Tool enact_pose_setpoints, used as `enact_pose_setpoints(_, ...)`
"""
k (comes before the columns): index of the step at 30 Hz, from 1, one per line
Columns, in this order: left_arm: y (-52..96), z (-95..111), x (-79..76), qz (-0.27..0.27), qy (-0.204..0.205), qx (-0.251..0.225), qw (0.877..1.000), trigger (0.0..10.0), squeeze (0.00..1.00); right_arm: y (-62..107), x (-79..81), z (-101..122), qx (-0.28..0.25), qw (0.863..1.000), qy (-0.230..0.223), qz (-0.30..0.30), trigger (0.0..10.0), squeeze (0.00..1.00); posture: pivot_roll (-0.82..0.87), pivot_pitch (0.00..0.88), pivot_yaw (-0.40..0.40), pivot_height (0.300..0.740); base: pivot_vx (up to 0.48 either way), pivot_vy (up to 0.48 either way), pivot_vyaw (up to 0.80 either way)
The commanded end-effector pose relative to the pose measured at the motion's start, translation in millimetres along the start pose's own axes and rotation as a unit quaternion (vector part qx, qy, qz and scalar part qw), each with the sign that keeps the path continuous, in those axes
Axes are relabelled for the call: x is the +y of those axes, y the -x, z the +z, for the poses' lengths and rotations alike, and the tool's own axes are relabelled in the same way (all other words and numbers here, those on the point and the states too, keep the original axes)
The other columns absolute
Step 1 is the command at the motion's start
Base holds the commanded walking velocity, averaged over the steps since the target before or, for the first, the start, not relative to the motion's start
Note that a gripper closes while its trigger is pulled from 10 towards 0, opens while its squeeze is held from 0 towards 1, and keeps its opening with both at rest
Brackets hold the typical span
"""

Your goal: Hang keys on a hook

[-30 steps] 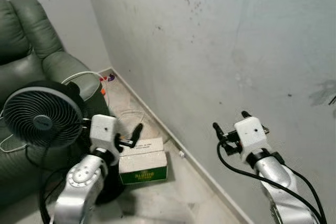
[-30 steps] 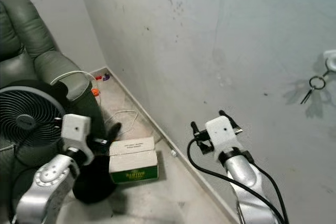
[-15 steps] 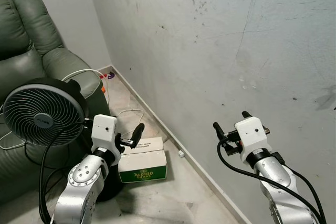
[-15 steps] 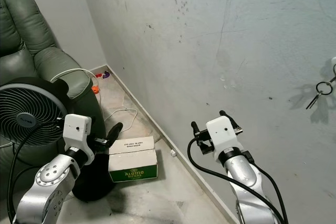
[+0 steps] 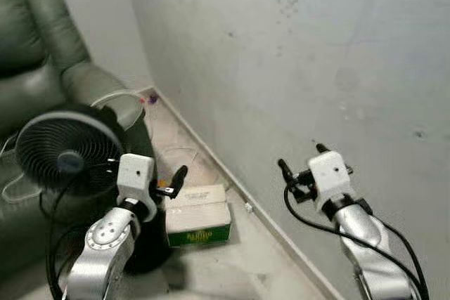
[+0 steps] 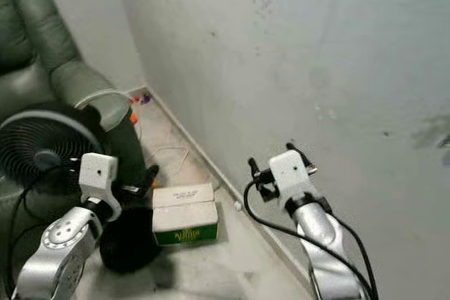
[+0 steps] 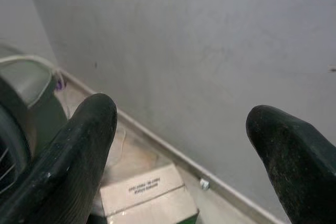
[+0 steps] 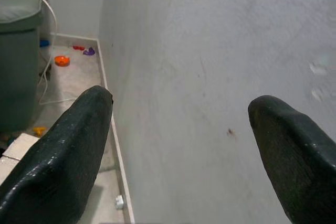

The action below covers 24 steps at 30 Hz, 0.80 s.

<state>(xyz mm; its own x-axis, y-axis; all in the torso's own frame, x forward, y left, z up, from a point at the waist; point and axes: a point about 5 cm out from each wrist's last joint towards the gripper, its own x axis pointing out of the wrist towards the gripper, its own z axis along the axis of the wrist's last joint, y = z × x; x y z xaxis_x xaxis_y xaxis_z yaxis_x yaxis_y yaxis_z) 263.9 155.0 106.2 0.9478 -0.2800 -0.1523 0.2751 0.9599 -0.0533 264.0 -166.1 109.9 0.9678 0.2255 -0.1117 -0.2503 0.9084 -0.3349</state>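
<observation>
Both claws, left claw (image 5: 176,179) and right claw (image 5: 300,162), I hold apart and empty facing the wall (image 5: 295,54), because no keys are gripped.

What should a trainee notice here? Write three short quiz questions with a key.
1. True or false: the left tool is open and holds nothing.
2. What lies on the floor between the fan and the wall? A) box B) shoe C) bottle
3. Fill in: the right tool, open and empty, points at the ___.
Key: 1 true; 2 A; 3 wall.
</observation>
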Motion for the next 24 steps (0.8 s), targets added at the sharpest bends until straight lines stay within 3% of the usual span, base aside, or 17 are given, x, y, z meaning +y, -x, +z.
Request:
enact_pose_setpoints(1,0.4,-3.5,-1.3,0.002,-0.002,0.013,1.000,10.0,0.00,0.1,-1.4,-1.5,0.004,1.000,-0.002,-0.005,10.0,0.00,0.02,0.000,0.045,0.740,0.000,0.480,0.00)
enact_pose_setpoints(18,-1.1,-2.6,-2.1,0.000,-0.009,0.012,1.000,10.0,0.00,-1.3,-0.2,-1.1,0.003,1.000,-0.003,-0.004,10.0,0.00,0.03,0.000,0.046,0.740,0.000,0.480,0.00)
enact_pose_setpoints(24,-1.4,0.0,-2.8,-0.001,-0.011,0.002,1.000,10.0,0.00,-1.9,0.6,-0.7,0.002,1.000,-0.002,-0.002,10.0,0.00,0.03,0.000,0.046,0.740,0.000,0.112,0.00)
